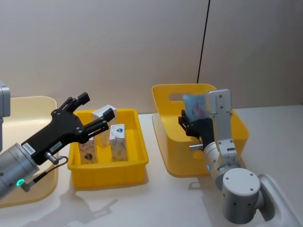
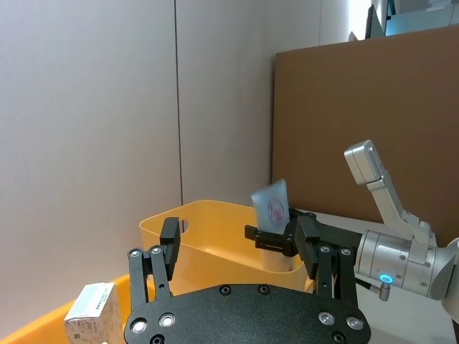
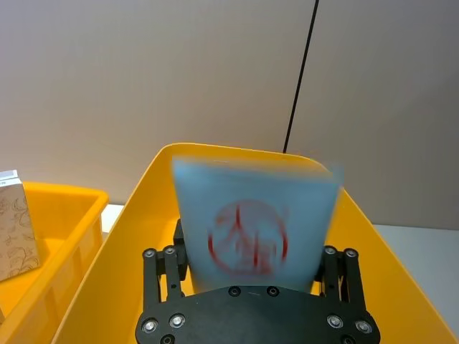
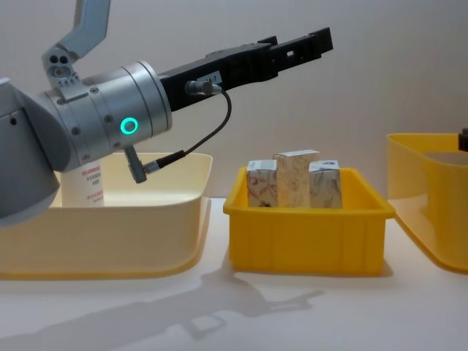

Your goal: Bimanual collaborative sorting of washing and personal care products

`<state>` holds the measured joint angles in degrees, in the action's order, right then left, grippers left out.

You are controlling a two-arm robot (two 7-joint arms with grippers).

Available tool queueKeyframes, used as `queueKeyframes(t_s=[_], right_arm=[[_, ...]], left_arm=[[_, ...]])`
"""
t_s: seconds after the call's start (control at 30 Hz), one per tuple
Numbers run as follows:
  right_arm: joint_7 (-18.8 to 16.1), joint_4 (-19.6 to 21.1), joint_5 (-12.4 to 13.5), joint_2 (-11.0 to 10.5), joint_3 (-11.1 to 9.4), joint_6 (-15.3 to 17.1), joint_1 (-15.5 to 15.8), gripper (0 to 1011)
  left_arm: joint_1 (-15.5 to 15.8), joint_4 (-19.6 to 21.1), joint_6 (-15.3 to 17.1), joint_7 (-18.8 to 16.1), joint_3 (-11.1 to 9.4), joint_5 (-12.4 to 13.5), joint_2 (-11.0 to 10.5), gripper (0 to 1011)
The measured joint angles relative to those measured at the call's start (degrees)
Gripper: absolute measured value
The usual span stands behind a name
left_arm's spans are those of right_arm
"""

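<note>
The right gripper has let go of a flat pale-blue squeeze tube over the deep yellow plastic bin on the right of the white table. In the right wrist view its black fingers are spread apart on either side of the tube. The tube's face carries a red circled Chinese character, too blurred to read.

The left gripper hangs in the air above the shallow yellow plastic crate in the middle of the table. Its 2 black fingers are spread wide, with nothing between them. A white tag on its black body bears small print that cannot be read.

Inside the crate stand 3 small upright cartons with mottled beige and grey prints, set close together. From the chest view the middle one rises above the other 2. In the head view the right-hand carton shows a small blue diamond-shaped mark on its top face; no words on any carton are legible.

At the far left sits a cream plastic tray, just beside the crate. In it an upright white tube stands partly behind the left arm. Its side carries lines of red text, too small to read.
</note>
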<state>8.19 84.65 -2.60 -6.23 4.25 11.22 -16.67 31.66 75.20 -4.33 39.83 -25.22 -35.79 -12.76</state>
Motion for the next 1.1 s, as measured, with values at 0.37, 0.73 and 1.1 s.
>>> queueKeyframes(t_s=[0.37,0.73,1.1], right_arm=[[0.0,-0.3,-0.1,0.1,0.0,0.1,-0.1,1001],[0.0,-0.5,-0.1,0.2,0.0,0.1,-0.2,1001],[0.0,-0.5,-0.1,0.2,0.0,0.1,-0.2,1001]], left_arm=[[0.0,0.0,0.0,0.0,0.0,0.0,0.0,1000],[0.0,0.0,0.0,0.0,0.0,0.0,0.0,1000],[0.0,0.0,0.0,0.0,0.0,0.0,0.0,1000]])
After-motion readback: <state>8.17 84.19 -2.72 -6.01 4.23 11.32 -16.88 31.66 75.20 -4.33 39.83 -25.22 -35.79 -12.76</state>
